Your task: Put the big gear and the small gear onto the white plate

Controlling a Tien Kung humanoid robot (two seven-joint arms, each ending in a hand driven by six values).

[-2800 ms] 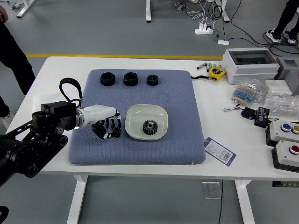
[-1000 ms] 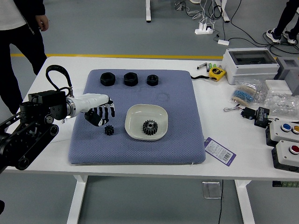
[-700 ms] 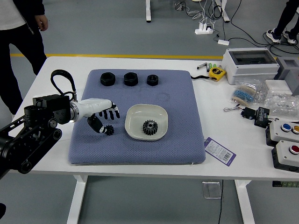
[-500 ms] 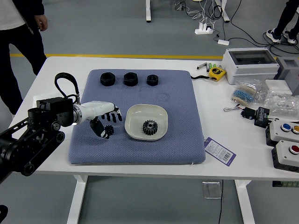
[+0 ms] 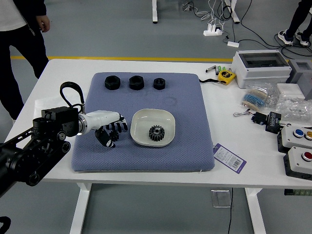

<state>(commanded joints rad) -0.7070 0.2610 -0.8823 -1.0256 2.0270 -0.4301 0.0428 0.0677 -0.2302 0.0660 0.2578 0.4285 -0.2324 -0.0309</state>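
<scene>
Flat on the white plate (image 5: 139, 138), a little right of its middle and towards the near side: the big gear (image 5: 156, 133), dark, round, bore axis pointing up, blocky teeth outward all round, no long side. Left of the plate, on the padded blue mat (image 5: 146, 160) and well inside its edge: the small gear (image 5: 114, 136), black, toothed, partly hidden under the left hand (image 5: 108, 120); any tilt too covered to tell. Left hand palm down, reaching in towards the plate, about half open, black-tipped fingers bent over the small gear's far side, thumb apart at its near left, no closed grip visible; contact impossible to tell.

Plate pale cream, smooth, rounded square, with a raised rim. Mat finely textured, matte, round-cornered, under the plate and beyond it on every side. Behind the plate, in a row: two black hexagonal nuts (image 5: 112, 83) and a smaller black nut (image 5: 159, 84). Farther back and right of the plate, a yellow and black tape measure (image 5: 226, 76); nearer on that side, a slanting purple and white barcode card (image 5: 229, 158). Far left beyond the plate, a person's hand (image 5: 44, 23), hanging beside dark clothing.
</scene>
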